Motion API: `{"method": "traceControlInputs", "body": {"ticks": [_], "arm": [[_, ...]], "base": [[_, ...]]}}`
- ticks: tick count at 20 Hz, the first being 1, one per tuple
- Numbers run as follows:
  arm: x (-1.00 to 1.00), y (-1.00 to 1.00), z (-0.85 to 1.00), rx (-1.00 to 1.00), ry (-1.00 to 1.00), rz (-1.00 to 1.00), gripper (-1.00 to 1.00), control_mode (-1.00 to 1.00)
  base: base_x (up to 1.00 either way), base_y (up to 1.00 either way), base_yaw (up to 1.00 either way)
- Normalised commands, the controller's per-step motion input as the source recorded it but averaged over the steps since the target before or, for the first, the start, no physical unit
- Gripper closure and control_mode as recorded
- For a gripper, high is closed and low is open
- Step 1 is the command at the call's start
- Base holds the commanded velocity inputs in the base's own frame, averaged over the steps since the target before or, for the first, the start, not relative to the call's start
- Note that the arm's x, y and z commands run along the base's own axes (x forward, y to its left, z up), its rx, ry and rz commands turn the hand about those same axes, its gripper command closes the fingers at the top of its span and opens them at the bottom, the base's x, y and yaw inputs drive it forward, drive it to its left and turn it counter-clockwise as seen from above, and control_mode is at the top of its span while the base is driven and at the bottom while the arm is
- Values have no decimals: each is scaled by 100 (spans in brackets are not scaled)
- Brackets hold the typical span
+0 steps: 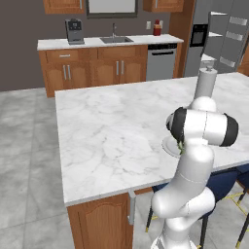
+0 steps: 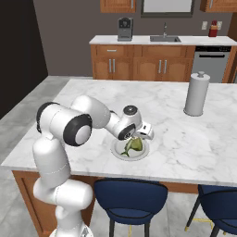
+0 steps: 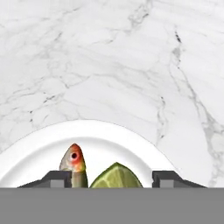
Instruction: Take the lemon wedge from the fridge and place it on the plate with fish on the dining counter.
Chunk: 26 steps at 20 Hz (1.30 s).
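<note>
Right base view: the counter (image 2: 185, 134) fills the middle, with the towel roll (image 2: 196, 94) at 2 o'clock and the plate (image 2: 117, 149) just below centre. The gripper (image 2: 135, 138) hangs directly over the plate. In the hand view the fish (image 3: 74, 164) sits at 7 o'clock and the wedge (image 3: 116, 176) at 6, between fingertips (image 3: 57, 178) spread wide, apparently released. The placing step looks finished; next comes a straight lift clear without nudging the wedge.
</note>
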Motion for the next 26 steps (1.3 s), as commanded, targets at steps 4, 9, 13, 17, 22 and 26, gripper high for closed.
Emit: {"method": "traceControlInputs", "body": {"ticks": [4, 9, 13, 17, 22, 26], "arm": [[-62, 5, 31, 0, -5, 0, -100, -100], [-100, 33, 36, 0, -22, -1, -100, -100], [-100, 39, 44, 0, -22, -3, -100, -100], [-100, 58, 93, 0, -7, -1, -100, -100], [-100, 69, 100, 0, 0, 0, -100, -100], [-100, 68, 100, -3, 4, 0, -100, -100]], "base": [[0, 0, 0], [0, 0, 0], [0, 0, 0], [0, 0, 0], [0, 0, 0], [0, 0, 0]]}}
